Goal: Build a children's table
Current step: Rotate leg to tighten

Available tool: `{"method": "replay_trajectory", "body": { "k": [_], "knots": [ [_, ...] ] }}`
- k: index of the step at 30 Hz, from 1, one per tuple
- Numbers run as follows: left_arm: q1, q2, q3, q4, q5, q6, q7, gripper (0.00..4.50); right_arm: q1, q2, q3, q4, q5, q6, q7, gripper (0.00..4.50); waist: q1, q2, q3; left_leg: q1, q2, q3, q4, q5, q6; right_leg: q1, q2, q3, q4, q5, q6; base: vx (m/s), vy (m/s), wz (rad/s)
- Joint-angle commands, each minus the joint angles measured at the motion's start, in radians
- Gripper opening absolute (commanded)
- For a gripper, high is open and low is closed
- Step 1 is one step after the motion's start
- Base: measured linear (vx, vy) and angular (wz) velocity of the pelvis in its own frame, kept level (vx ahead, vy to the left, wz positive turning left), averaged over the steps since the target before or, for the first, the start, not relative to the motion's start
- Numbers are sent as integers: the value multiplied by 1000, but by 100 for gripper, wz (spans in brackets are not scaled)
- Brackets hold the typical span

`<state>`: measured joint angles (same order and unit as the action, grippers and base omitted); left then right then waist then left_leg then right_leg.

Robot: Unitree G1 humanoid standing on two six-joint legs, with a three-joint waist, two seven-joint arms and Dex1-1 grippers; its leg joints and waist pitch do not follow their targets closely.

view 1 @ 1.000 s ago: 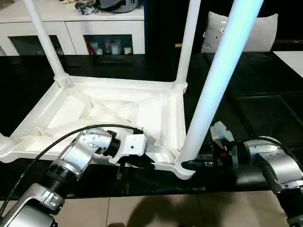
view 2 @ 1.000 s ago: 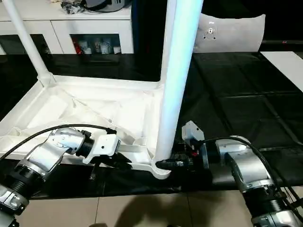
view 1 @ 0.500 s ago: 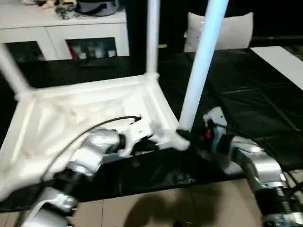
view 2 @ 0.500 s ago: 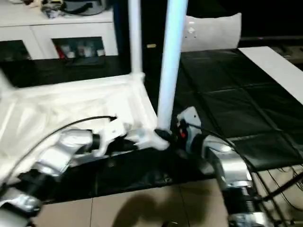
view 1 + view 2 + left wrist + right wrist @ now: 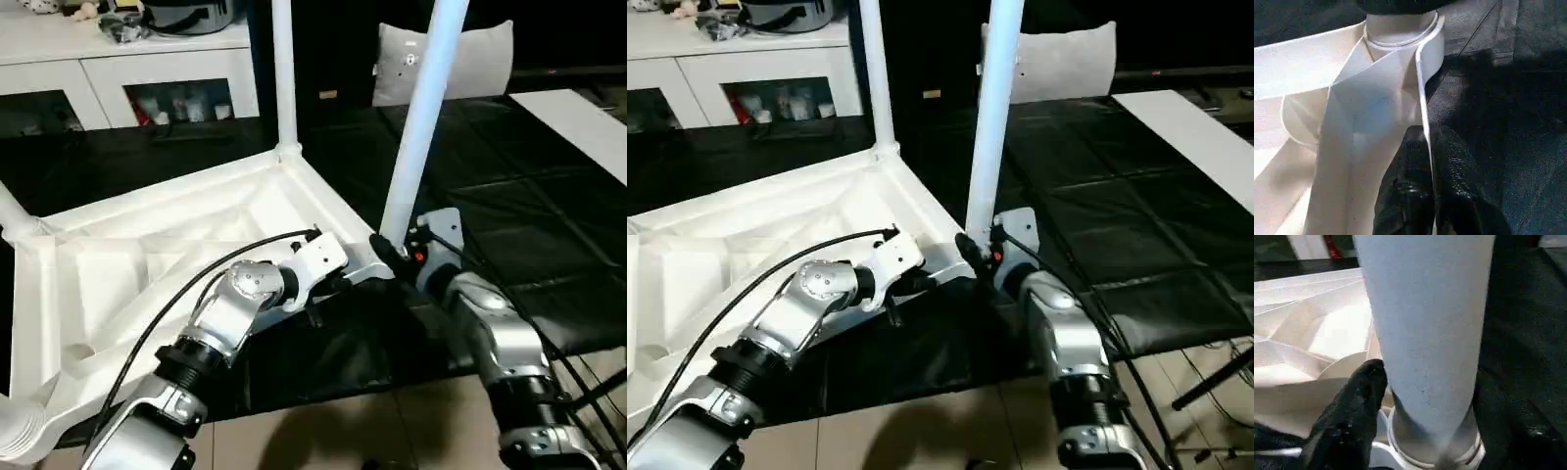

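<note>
The children's table (image 5: 147, 245) lies upside down on the black cover, ribbed underside up. Four legs stand in its corner sockets: the near right leg (image 5: 416, 117), the far leg (image 5: 284, 69), one at the left edge (image 5: 15, 217) and one at the near left corner. My left gripper (image 5: 338, 284) is shut on the thin rim of the top, just left of the near right corner; the left wrist view shows both black fingers (image 5: 1410, 186) pinching that rim. My right gripper (image 5: 392, 250) is at the base of the near right leg (image 5: 1425, 323), right above its socket (image 5: 1435, 453).
A white cabinet (image 5: 147, 78) with glass doors stands at the back left. A pale cushion (image 5: 470, 59) leans behind the black-covered surface (image 5: 509, 176), with a white board (image 5: 588, 117) at the right. Tiled floor (image 5: 372, 431) lies in front. A black cable loops over my left forearm.
The view has shifted. The table has turned on the black cover, and its near right corner has swung away from me with both grippers still at it.
</note>
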<state>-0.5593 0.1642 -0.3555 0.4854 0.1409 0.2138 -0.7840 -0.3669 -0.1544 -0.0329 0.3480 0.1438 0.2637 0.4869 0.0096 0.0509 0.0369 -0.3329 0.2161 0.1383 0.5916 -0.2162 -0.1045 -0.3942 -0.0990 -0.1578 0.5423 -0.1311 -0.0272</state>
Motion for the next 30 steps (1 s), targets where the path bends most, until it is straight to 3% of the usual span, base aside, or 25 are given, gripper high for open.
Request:
{"method": "replay_trajectory", "body": {
  "k": [1, 4, 7, 9, 11, 13, 19, 20, 27, 28, 30],
  "knots": [
    [-7, 15, -27, -23, 3, -67, -48, 0, 32, -19, 51, 11, 8, -24, 86, 327, 11, -9, -63, -22, -5, 15, -67, -195, 87, 63, -48, 45, -62, -378, -102, 0, 0, 0],
    [3, 64, -29, -24, -4, -113, -107, 0, 56, -94, 42, -16, 25, -78, 195, 345, 32, -11, -65, -25, -6, 19, -63, -149, 109, 61, -45, 53, -53, -357, -113, 0, 0, 0],
    [9, 101, -36, -28, -23, -164, -172, 0, 66, -151, 36, -45, 48, -85, 283, 377, 41, -9, -64, -26, -2, 19, -64, -135, 108, 61, -44, 53, -50, -351, -117, 0, 0, 0],
    [19, 135, -41, -43, -44, -174, -244, 0, 64, -201, 35, -56, 51, -111, 348, 397, 49, -7, -63, -20, 3, 20, -66, -142, 104, 58, -44, 56, -49, -359, -117, 0, 0, 0],
    [26, 160, -48, -52, -61, -213, -300, 0, 70, -237, 43, -81, 77, -93, 424, 397, 52, -7, -63, -19, 4, 20, -66, -151, 105, 58, -43, 57, -49, -360, -119, 0, 0, 0],
    [27, 198, -58, -56, -72, -232, -366, 0, 84, -306, 88, -115, 100, -91, 570, 397, 58, -8, -62, -18, 6, 20, -68, -168, 109, 58, -41, 58, -46, -353, -126, 0, 0, 0],
    [22, 246, -76, -38, -76, -289, -451, 0, 67, -362, 132, -102, 120, -98, 736, 397, 70, -15, -61, -19, 5, 24, -67, -169, 101, 57, -42, 59, -47, -387, -121, 0, 0, 0],
    [22, 255, -79, -34, -84, -302, -480, 0, 60, -376, 148, -102, 133, -85, 784, 370, 72, -20, -61, -19, 6, 25, -67, -165, 104, 57, -41, 59, -47, -391, -118, 0, 0, 0],
    [33, 277, -96, -50, -124, -337, -580, 0, 23, -393, 198, -77, 146, -63, 892, 315, 86, -14, -64, -15, 10, 26, -66, -143, 97, 53, -42, 61, -41, -377, -129, 0, 0, 0],
    [33, 277, -96, -51, -125, -337, -583, 0, 20, -393, 199, -75, 146, -63, 894, 315, 87, -24, -64, -17, 10, 27, -66, -138, 96, 54, -41, 62, -42, -370, -130, 0, 0, 0],
    [37, 280, -101, -61, -123, -337, -590, 0, 10, -388, 208, -71, 148, -53, 916, 289, 93, -20, -64, -16, 11, 27, -66, -137, 91, 53, -43, 62, -38, -371, -132, 0, 0, 0]
  ]
}}
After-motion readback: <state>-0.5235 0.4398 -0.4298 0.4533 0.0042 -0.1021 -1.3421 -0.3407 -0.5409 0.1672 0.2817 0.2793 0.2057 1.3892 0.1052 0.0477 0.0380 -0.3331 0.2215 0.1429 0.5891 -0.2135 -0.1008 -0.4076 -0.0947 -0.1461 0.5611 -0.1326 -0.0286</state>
